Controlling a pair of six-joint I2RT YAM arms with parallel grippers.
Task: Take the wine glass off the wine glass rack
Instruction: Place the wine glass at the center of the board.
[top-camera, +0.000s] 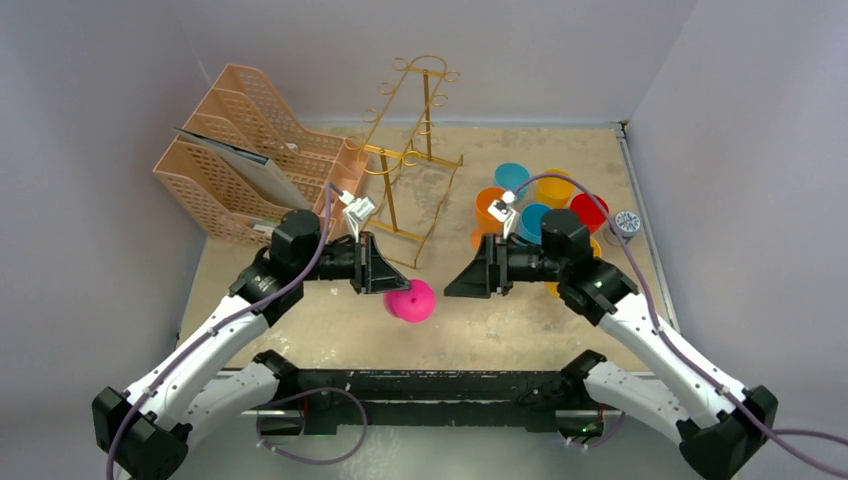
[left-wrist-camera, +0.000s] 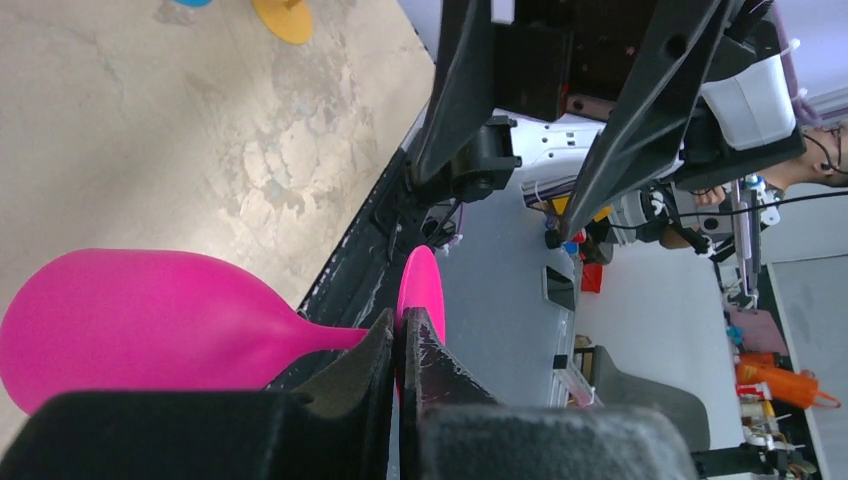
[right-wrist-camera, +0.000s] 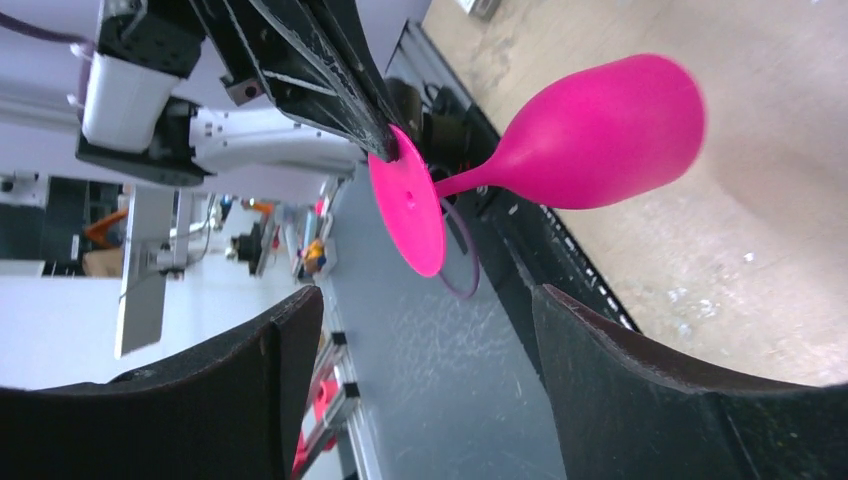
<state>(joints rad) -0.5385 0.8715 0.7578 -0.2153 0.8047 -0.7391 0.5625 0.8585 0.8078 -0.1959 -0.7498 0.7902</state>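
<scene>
- Top view: the glass (top-camera: 412, 300) is off the rack (top-camera: 410, 160) and well clear of it, held upside down in front, between the two arms. I'd call the main job done.
- The left gripper (top-camera: 393, 281) has it. The right gripper (top-camera: 456, 285) faces it from the other side and isn't touching.
- The rack is thin gold wire with curly hooks on top and a rectangular base, and nothing hangs on it. There's a peach lattice organizer (top-camera: 250, 150) to its left and a bunch of bright plastic cups (top-camera: 540, 205) on the right.
- The bowl hangs well above the table (top-camera: 520, 320). What's left, I guess, is setting it down or handing it over.
- Left wrist: the fingers (left-wrist-camera: 345, 375) are clamped on the glass's flat round foot. The bowl is smooth, opaque hot pink and looks like plastic, a rounded tulip shape on a short stem. The table is mottled beige, kinda stone-look.
- Right wrist: this gripper's jaws are spread wide with nothing between them. The glass sits just beyond, foot toward the camera, with the left fingers pinching the foot's rim.
</scene>
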